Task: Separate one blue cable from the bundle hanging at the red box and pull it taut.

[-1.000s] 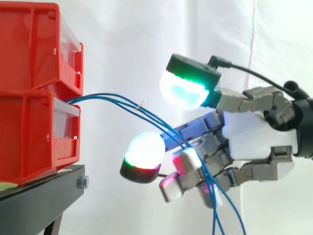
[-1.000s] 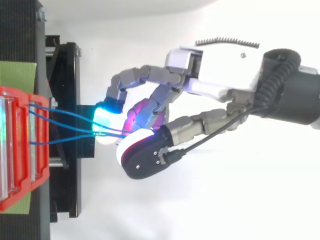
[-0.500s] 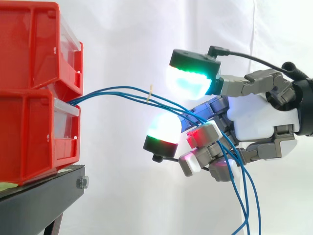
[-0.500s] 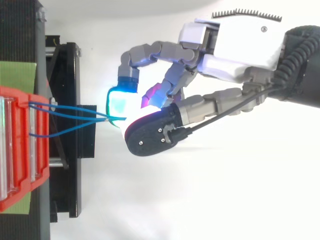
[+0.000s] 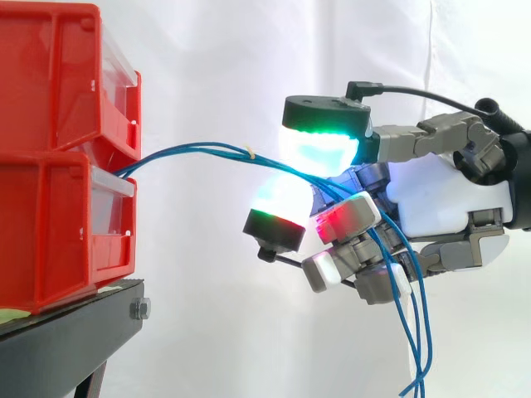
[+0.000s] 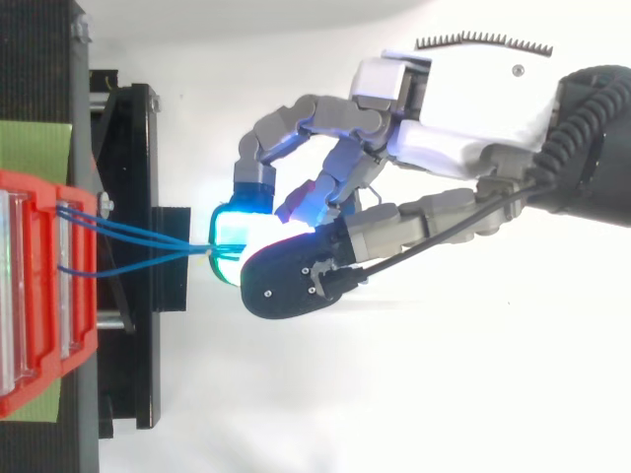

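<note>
Now the hand (image 5: 436, 203) is curled tight round the blue cables (image 5: 207, 148). They arc across from the red bins (image 5: 50, 207).

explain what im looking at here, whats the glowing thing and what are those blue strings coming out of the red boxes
You are looking at a robot's mechanical hand. The glowing blobs are the padded tips of its fingers; they are part of the machine, not lamps. One picture is taken from the side, level with the work. The other looks straight down on the same scene. Two red bins are stacked on a black stand in front of a white curtain. The strings are thin blue cables that run out from the bins, arch across the gap and hang down past the hand. The fingers are curled round the cables, with two glowing tips closed on them from above and below.
</note>
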`<state>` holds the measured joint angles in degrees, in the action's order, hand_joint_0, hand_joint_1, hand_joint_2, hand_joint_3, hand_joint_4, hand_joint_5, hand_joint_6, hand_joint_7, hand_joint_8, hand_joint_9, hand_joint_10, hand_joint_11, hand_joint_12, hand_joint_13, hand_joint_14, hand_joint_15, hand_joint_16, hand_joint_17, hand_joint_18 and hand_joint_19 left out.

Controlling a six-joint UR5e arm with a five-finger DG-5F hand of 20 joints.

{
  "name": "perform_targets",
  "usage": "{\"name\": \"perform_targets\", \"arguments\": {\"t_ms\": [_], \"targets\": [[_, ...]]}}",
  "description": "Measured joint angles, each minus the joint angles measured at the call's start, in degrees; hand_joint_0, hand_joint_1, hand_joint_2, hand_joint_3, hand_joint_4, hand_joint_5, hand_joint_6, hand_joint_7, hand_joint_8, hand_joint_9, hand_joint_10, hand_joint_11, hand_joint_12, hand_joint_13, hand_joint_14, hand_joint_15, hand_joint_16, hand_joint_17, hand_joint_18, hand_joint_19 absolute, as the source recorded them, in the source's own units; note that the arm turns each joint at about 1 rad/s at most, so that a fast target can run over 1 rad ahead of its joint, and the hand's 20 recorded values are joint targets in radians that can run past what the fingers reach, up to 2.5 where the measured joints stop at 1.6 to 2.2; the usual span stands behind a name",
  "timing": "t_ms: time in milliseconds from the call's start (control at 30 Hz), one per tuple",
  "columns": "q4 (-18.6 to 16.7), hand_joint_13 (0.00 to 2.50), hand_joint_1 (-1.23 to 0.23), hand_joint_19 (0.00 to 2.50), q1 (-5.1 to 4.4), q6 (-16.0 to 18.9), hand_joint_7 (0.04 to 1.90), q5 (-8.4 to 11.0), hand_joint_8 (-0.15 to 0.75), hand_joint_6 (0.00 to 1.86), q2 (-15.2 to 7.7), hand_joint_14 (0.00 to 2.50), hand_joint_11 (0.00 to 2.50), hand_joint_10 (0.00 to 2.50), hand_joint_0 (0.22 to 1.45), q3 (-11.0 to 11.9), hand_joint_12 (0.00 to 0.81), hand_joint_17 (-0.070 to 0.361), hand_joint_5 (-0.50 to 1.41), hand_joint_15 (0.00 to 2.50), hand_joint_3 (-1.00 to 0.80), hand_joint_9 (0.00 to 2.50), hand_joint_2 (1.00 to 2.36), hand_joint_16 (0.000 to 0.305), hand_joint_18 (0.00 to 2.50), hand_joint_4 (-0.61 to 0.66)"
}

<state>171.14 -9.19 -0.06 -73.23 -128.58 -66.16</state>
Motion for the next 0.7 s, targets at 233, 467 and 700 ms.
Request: {"name": "perform_targets", "arguments": {"t_ms": [233, 467, 700], "targets": [[-0.7, 1.13, -0.83, 0.93, -0.17, 1.1, 1.00, 0.18, 0.372, 0.93, 0.0, 0.02, 1.23, 0.01, 0.70, 0.0, 0.300, 0.077, -0.22, 0.88, -0.18, 1.06, 1.02, 0.034, 1.10, 0.16], [-1.5, 1.13, -0.90, 0.93, -0.25, 1.2, 1.17, 0.35, 0.377, 0.94, -0.1, 0.03, 1.28, 0.01, 0.79, 0.0, 0.302, 0.081, -0.18, 0.87, -0.50, 1.11, 1.00, 0.036, 1.10, 0.15], [-1.6, 1.14, -0.92, 0.94, -0.26, 1.2, 1.25, 0.37, 0.368, 0.93, -0.1, 0.03, 1.30, 0.01, 0.68, 0.0, 0.304, 0.083, -0.16, 0.87, -0.50, 1.15, 1.00, 0.037, 1.10, 0.18]]}}
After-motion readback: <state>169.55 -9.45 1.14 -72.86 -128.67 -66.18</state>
